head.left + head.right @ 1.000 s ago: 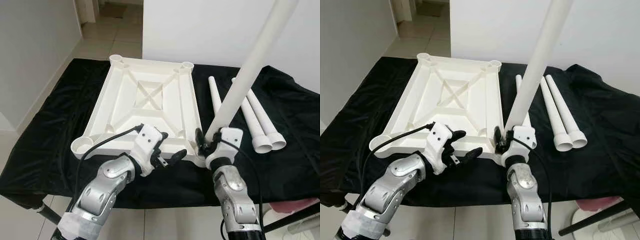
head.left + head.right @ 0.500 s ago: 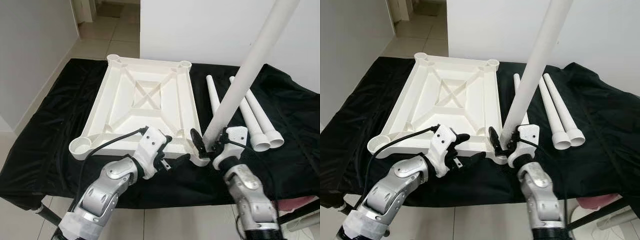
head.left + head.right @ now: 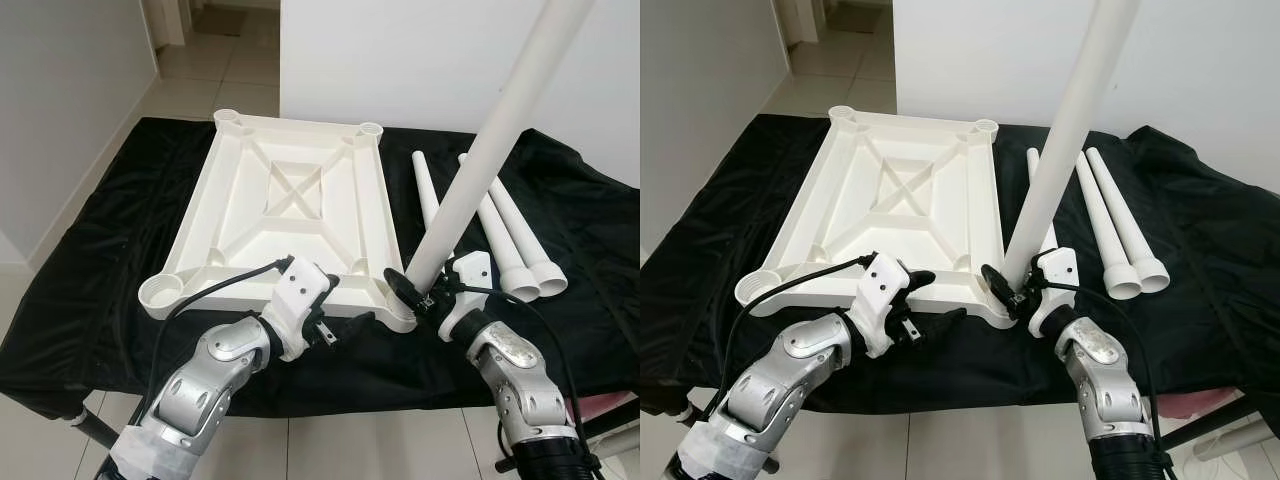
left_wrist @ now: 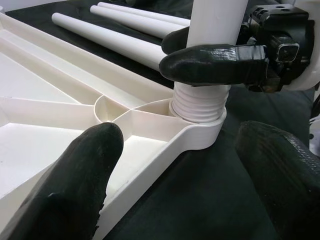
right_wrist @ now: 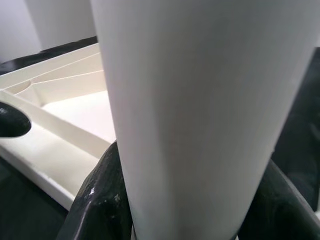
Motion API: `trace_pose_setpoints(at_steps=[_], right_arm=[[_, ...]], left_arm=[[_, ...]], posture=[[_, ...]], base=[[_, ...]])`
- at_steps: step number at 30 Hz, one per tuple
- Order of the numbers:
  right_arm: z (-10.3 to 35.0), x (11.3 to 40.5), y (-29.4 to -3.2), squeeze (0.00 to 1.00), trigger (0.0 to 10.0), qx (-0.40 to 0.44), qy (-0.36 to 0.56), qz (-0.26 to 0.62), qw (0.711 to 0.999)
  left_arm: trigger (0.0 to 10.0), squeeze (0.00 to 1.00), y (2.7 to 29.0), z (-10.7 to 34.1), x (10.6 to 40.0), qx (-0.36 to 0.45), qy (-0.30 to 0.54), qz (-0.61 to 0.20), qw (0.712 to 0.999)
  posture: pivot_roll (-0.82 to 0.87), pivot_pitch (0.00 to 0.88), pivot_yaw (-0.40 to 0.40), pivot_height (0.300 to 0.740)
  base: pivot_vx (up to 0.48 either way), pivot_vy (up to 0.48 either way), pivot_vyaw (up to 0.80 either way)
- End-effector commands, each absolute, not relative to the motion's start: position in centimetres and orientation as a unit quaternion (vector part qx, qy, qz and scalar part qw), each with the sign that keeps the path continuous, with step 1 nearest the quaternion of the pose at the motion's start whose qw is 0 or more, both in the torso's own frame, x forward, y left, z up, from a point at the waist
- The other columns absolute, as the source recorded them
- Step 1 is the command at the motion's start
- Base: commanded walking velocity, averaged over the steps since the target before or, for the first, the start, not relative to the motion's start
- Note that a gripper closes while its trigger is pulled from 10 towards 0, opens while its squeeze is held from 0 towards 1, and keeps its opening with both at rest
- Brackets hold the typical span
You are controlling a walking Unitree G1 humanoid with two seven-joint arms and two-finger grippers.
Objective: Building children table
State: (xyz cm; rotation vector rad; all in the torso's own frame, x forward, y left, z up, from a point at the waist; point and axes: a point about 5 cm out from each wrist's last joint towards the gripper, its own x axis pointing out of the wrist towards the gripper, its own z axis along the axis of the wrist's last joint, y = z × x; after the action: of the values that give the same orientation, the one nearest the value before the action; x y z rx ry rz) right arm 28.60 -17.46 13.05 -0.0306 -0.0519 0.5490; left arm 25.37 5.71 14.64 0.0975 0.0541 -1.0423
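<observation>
Left wrist view: my right gripper (image 4: 210, 47) still clamps the leg (image 3: 490, 150), now tilted further; left gripper (image 3: 345, 305) stays spread.

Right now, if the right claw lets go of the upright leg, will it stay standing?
Probably not securely. The leg leans, and its threaded end still shows ribs above the tabletop's corner socket, so it looks only partly seated. It is tall and likely top-heavy, so it may tip once the right claw lets go.

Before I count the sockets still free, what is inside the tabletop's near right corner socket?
The threaded end of the upright leg sits in that corner socket of the tabletop, held by the right claw. How deep it goes is hidden by the rim.
</observation>
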Motion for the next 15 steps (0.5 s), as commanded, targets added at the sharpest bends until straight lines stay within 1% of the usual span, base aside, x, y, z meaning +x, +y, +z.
trace_pose_setpoints(at_steps=[1,3,4,9,12,14,15], right_arm=[[12.66,28.79,-17.63,0.00,0.0,-0.018,-0.018,0.277,0.961],[12.49,28.92,-17.79,0.00,0.0,-0.016,-0.014,0.278,0.960],[12.44,28.92,-17.80,0.00,10.0,-0.008,-0.013,0.277,0.961],[12.23,28.95,-17.89,0.00,10.0,0.010,-0.014,0.250,0.968],[11.95,28.96,-17.81,0.00,10.0,0.019,-0.009,0.225,0.974],[11.77,29.04,-17.89,0.00,10.0,0.017,-0.008,0.190,0.982],[11.77,29.04,-17.89,0.00,10.0,0.017,-0.008,0.190,0.982]], left_arm=[[10.0,0.00,5.43,14.68,24.98,0.050,0.022,-0.519,0.853],[10.0,0.00,5.40,14.65,25.12,0.052,0.017,-0.514,0.856],[10.0,0.00,5.30,14.57,25.20,0.046,0.018,-0.512,0.858],[10.0,0.00,5.13,14.25,25.44,0.031,0.025,-0.507,0.861],[10.0,0.00,5.21,14.01,25.46,0.034,0.026,-0.507,0.861],[10.0,0.00,5.24,14.15,25.69,0.036,0.020,-0.503,0.864],[10.0,0.00,5.24,14.15,25.69,0.036,0.020,-0.503,0.864]], posture=[[0.01,0.000,-0.046,0.740],[0.01,0.000,-0.048,0.740],[0.01,0.000,-0.047,0.740],[0.00,0.000,-0.042,0.740],[0.00,0.000,-0.036,0.740],[0.00,0.000,-0.021,0.740],[0.00,0.000,-0.021,0.740]], base=[[0.000,0.000,0.00],[0.000,0.000,0.00],[0.000,0.000,0.00],[0.000,0.000,0.00],[0.000,0.000,0.00],[0.000,0.000,0.00],[0.000,0.000,0.00]])
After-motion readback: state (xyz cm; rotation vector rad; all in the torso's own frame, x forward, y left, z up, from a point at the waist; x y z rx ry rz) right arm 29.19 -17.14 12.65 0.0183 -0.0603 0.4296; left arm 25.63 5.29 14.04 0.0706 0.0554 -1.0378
